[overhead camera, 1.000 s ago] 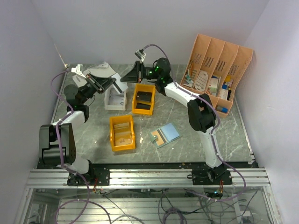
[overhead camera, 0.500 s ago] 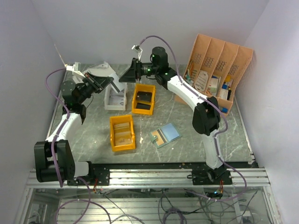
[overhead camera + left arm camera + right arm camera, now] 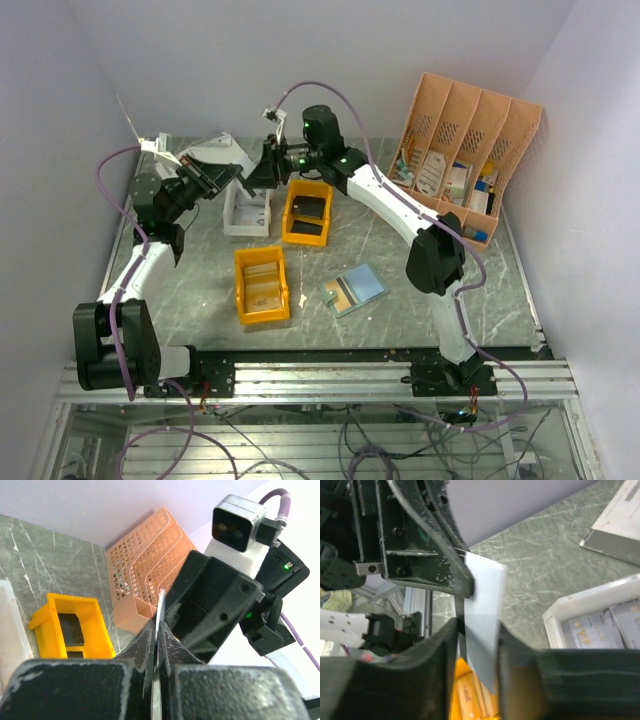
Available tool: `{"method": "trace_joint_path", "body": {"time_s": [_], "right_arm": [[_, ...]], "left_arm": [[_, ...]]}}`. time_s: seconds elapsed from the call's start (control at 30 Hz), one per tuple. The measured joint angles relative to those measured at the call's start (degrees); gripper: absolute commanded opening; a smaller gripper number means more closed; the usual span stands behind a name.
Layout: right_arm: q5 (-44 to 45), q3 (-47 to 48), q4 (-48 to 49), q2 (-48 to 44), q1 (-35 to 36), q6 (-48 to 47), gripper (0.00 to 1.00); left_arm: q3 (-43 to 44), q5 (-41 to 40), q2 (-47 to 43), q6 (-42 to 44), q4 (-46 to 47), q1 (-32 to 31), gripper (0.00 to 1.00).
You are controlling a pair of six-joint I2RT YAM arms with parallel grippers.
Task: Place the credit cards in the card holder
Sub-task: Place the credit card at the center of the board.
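Note:
My left gripper (image 3: 161, 626) is shut on a thin pale credit card (image 3: 161, 607), which I see edge-on in the left wrist view. In the overhead view that gripper (image 3: 226, 178) is raised above the white bin (image 3: 247, 212). My right gripper (image 3: 256, 172) faces it closely. In the right wrist view the card (image 3: 486, 615) stands between my right gripper's (image 3: 479, 642) open jaws, with a gap on its left side. The left fingers (image 3: 447, 565) pinch the card's top. The card holder (image 3: 353, 288) lies open on the table, near the middle. More credit cards (image 3: 592, 630) lie in the white bin.
An orange bin (image 3: 306, 212) holding a black block sits by the white bin. A second orange bin (image 3: 262, 285) with cards is nearer the front. The peach desk organiser (image 3: 465, 160) stands at the back right. Papers (image 3: 215, 152) lie at the back left.
The right arm swung left toward the left gripper and its jaws opened; they now straddle the card. The left arm lifted a little early on, then held still.

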Motion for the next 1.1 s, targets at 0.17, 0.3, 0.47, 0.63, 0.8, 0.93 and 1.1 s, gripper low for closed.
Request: {"method": "trace_joint_path", "body": {"time_s": [0.17,0.3,0.47,0.63,0.8,0.93,1.1], "right_arm": [[-2.6,0.0,0.1,0.0,-0.9,2.0,0.0],[-5.7,-1.2,3.5,-0.1,-1.1,4.2,0.0],[-11.1,-9.2,18.2,-0.7,-1.5,16.3,0.0],[-14.9,-13.7,33.3,-0.4,-2.3,31.6,0.0],[-15.8,-13.7,38.1,-0.4,-2.6,36.5,0.0],[-16.1,-13.6,38.6,-0.4,-2.6,37.0,0.0],[-15.6,-13.1,34.5,-0.2,-2.7,34.9,0.29]], "left_arm": [[-0.1,0.9,0.1,0.1,1.2,0.0,0.27],[-0.6,1.7,0.5,-1.2,3.5,0.0,0.58],[-2.5,4.2,3.4,-7.1,11.9,0.0,0.62],[-3.3,6.7,6.5,-12.3,19.4,0.0,0.43],[-3.4,8.2,7.3,-15.6,25.4,-0.1,0.47],[-3.4,9.1,8.1,-16.5,26.3,-0.1,0.33],[-3.1,10.1,8.1,-16.0,26.4,-0.3,0.07]]}}
